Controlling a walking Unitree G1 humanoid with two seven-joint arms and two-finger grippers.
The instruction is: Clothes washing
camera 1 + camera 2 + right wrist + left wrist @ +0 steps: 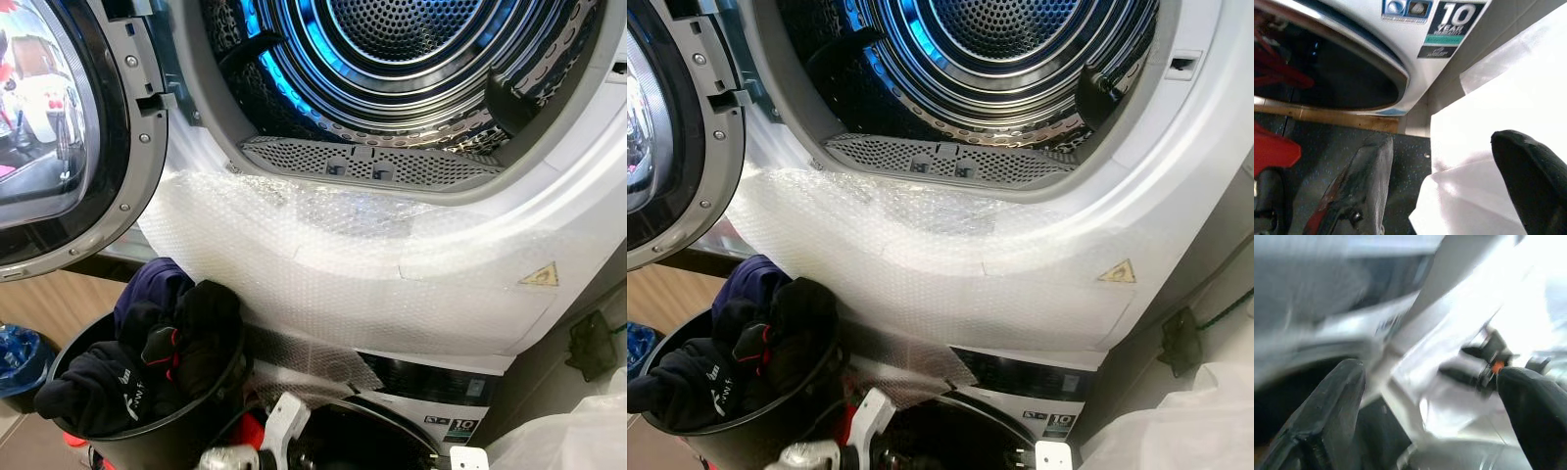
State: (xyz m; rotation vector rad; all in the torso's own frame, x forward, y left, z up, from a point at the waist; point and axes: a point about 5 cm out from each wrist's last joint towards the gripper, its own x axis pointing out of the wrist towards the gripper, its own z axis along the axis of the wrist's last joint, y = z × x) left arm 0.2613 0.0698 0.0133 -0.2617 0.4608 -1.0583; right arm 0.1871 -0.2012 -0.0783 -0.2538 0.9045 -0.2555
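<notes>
The upper machine's drum (392, 59) stands open and lit blue inside, with no clothes visible in it. Its round door (59, 127) is swung out to the left. A black basket (186, 431) at lower left holds dark clothes (167, 343), with a navy piece on top. In the blurred left wrist view, my left gripper (1430, 372) is open with nothing between its fingers. My right gripper (1442, 142) is also open and holds nothing. It hangs low over the floor, beside the lower machine's dark door (1327, 73).
Bubble wrap (323, 264) covers the upper machine's front below the opening. A grey lint grille (372, 162) lines the drum's lower lip. White plastic sheeting (578, 431) lies at lower right. A blue object (20, 357) sits left of the basket.
</notes>
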